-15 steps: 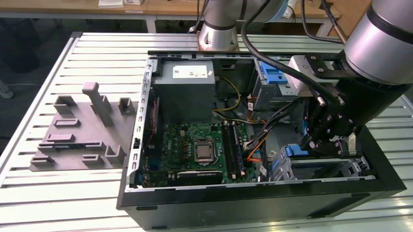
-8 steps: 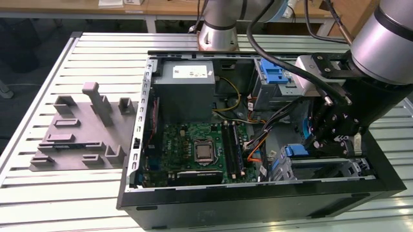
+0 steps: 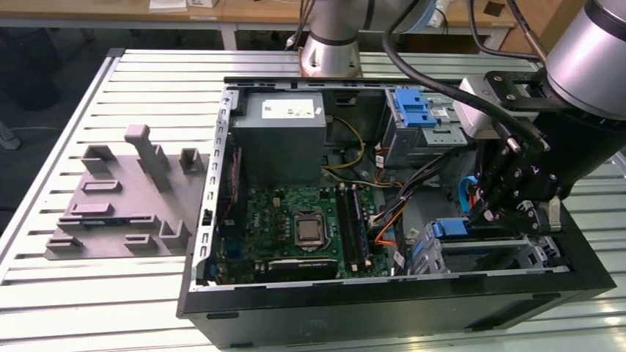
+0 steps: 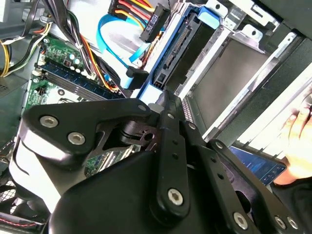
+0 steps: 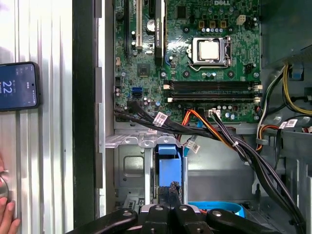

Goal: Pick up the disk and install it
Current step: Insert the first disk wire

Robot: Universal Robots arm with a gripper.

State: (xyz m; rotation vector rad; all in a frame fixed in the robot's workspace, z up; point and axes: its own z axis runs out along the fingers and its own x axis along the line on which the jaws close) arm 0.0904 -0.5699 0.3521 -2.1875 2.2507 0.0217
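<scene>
The disk (image 5: 170, 168), in its blue carrier, stands on edge in a metal drive bay (image 5: 129, 168) of the open computer case (image 3: 391, 297). In the exterior view its blue end (image 3: 452, 228) shows at the case's front right. My gripper (image 5: 170, 191) is right at the disk's outer end with its two black fingers (image 5: 165, 195) close together, narrower than the carrier. I cannot tell whether they touch it. In the second wrist view the fingertip (image 4: 168, 103) reaches the edge of the disk (image 4: 183, 41).
Black, orange and blue cables (image 5: 229, 141) run beside the bay over the motherboard (image 5: 195, 53). Another blue carrier (image 3: 415, 110) sits in the upper bay, beside the grey power supply (image 3: 284, 121). A grey fixture (image 3: 117, 205) lies left of the case. A person's hand (image 5: 7, 214) and a phone (image 5: 19, 85) are on the table.
</scene>
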